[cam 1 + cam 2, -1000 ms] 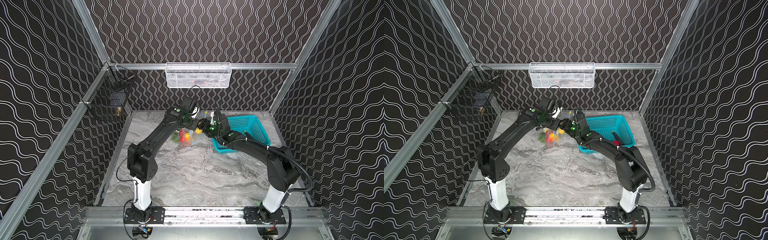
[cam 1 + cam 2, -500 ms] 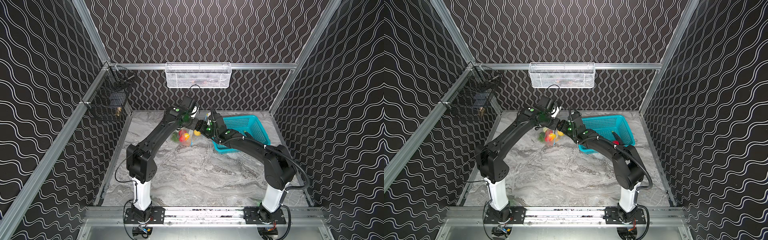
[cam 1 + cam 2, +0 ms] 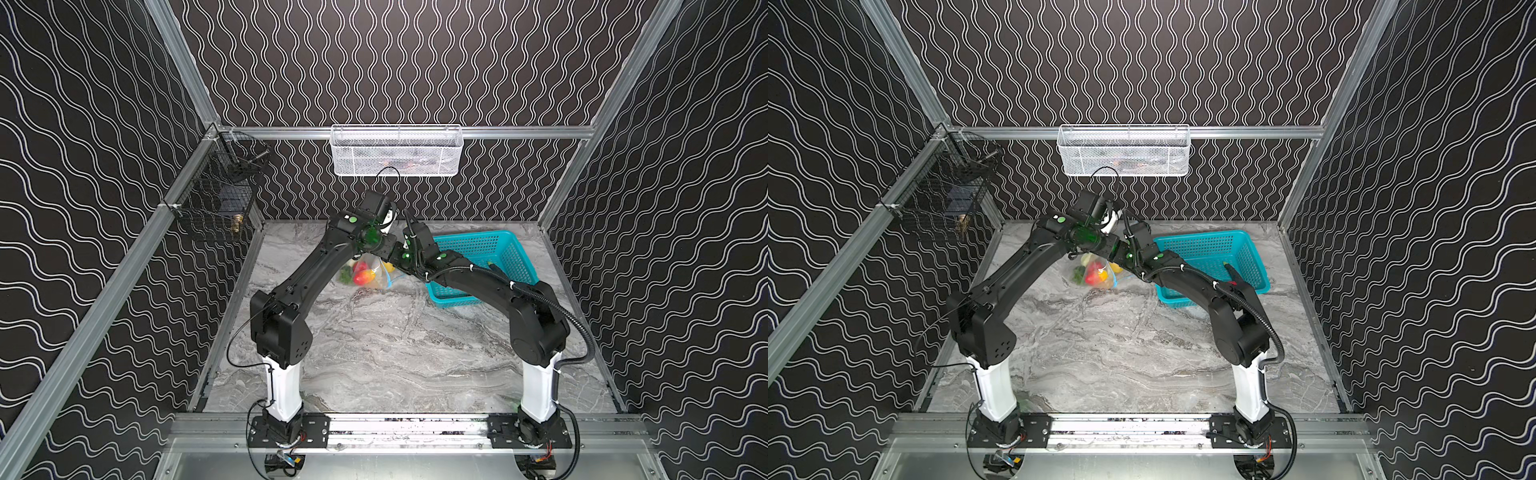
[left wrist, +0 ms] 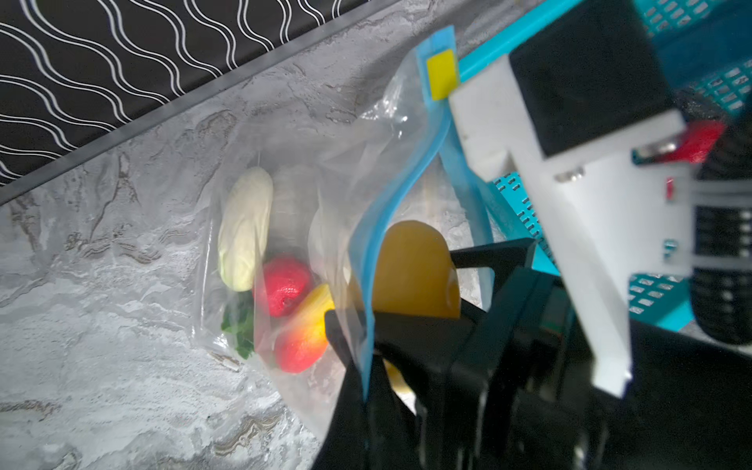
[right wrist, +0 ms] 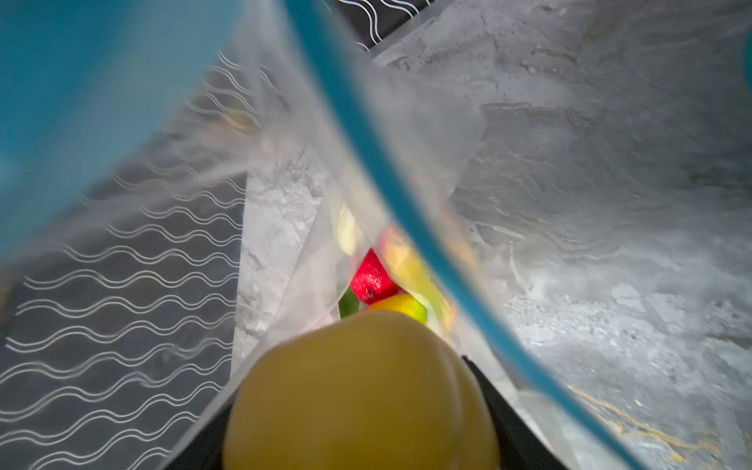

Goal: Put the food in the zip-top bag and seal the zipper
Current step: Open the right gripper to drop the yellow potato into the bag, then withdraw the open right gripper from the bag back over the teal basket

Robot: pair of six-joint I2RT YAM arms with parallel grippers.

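The bag [image 4: 293, 134] hangs over the table [image 3: 395, 340] beside the basket [image 3: 498, 245]. Its mouth is lifted by the left gripper [image 4: 362, 366], which is pressed together on one lip of the zipper [image 4: 390, 195]. The potato [image 4: 407, 272] is clamped in the right gripper [image 4: 455, 289] at the open mouth, between the two blue lips; whether it is fully past them cannot be told. A white piece [image 4: 244, 228] and a red fruit [image 4: 283, 287] are seen lying at the bottom with other food. The step in hand is judged to be the drop: the potato should be carried deeper, clear of both lips, before the jaws are spread, and the rim should be held high and taut so that the mouth is not folded shut. The slider [image 4: 441, 75] is best left untouched until that arm is out.
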